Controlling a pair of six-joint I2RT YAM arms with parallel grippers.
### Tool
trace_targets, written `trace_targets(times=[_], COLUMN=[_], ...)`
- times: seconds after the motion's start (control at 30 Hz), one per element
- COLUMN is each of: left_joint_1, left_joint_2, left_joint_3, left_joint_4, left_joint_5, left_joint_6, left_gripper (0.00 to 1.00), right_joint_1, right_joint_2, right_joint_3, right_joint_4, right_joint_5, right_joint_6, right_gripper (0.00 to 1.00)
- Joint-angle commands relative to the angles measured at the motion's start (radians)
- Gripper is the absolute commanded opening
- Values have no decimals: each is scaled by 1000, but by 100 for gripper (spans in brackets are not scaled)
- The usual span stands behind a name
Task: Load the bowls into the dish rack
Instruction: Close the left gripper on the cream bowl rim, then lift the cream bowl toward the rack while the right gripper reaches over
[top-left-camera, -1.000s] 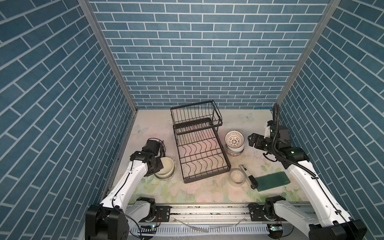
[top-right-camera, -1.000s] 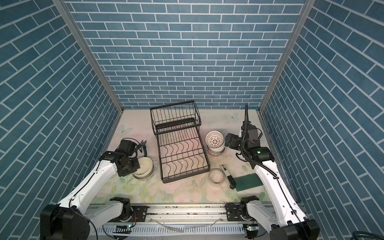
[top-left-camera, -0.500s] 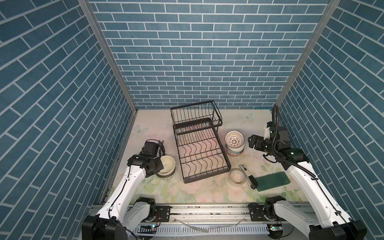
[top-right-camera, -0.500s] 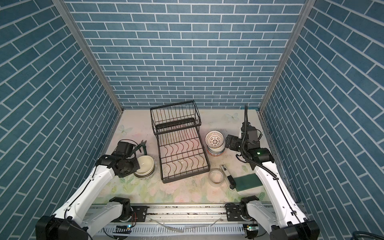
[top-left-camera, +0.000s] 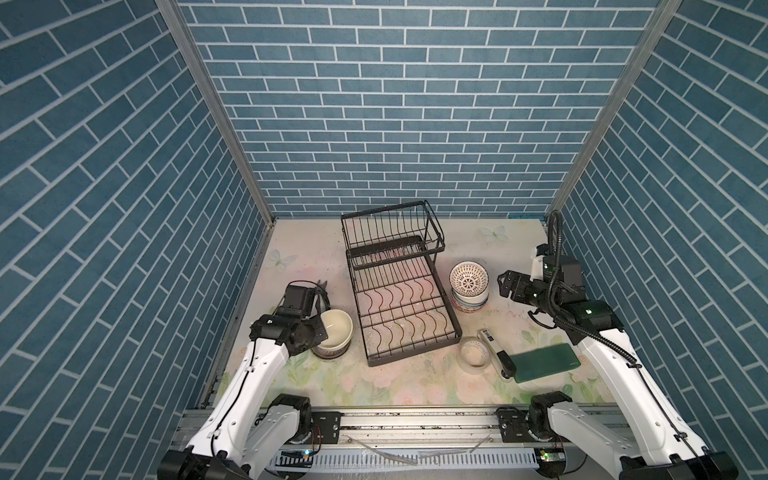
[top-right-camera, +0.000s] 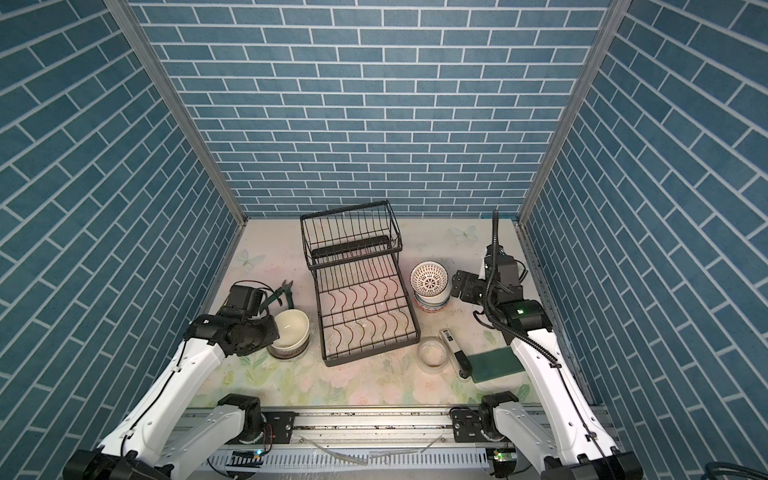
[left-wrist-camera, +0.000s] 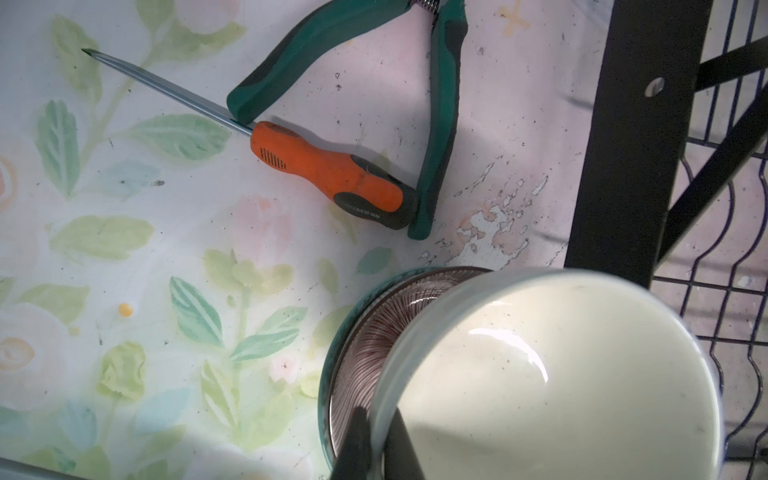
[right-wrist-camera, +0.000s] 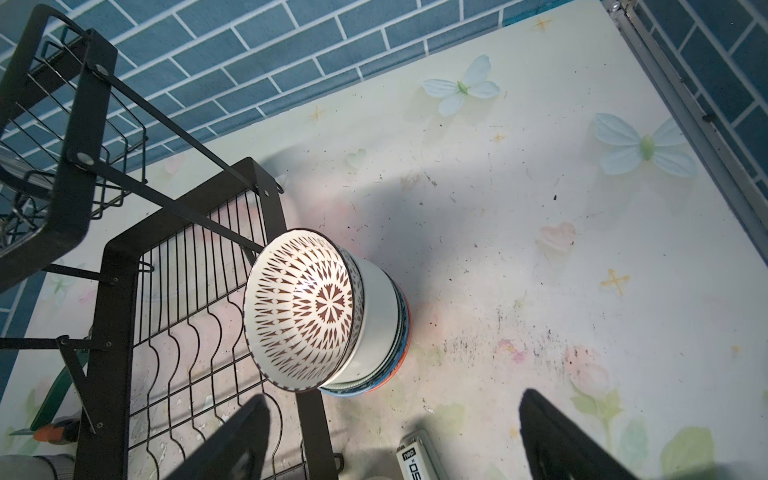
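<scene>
My left gripper (left-wrist-camera: 376, 440) is shut on the near rim of a cream bowl (left-wrist-camera: 561, 395), one finger inside and one outside. That bowl (top-left-camera: 334, 328) is being lifted just above a brown-striped bowl (left-wrist-camera: 374, 332), left of the dish rack (top-left-camera: 399, 291). The black wire rack (top-right-camera: 361, 299) holds no bowls that I can see. On its right stands a stack of bowls topped by a lattice-patterned bowl (top-left-camera: 468, 279) (right-wrist-camera: 303, 311). My right gripper (top-left-camera: 505, 284) (right-wrist-camera: 392, 415) is open beside that stack, apart from it and holding nothing.
Green-handled pliers (left-wrist-camera: 440, 124) and an orange screwdriver (left-wrist-camera: 332, 174) lie just behind the left bowls. In front of the right stack are a translucent tape ring (top-left-camera: 473, 356), a white and black stapler-like tool (top-left-camera: 494, 353) and a green pad (top-left-camera: 544, 361).
The left gripper has closed onto the cream bowl's rim and the left arm has drawn slightly nearer. The right arm has barely moved.
</scene>
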Motion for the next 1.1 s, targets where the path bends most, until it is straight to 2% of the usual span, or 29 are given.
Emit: trace_targets(times=[0.0, 0.6, 0.93, 1.07], left_joint_1=[-6, -6, -31, -69], left_joint_2=[-21, -85, -139, -124], left_joint_3=[44, 96, 109, 99], left_joint_4=[-9, -33, 98, 185], left_joint_5=[25, 116, 266, 298], left_joint_6=[11, 79, 66, 33], left_gripper=[0, 0, 0, 0], right_joint_1=[4, 18, 90, 133], right_joint_2=[-18, -36, -11, -1], right_joint_3=[-27, 20, 92, 88], right_joint_4=[-12, -35, -40, 16], right_joint_5=[10, -52, -71, -147], right_joint_6=[-19, 7, 33, 63], right_gripper=[93, 93, 94, 94])
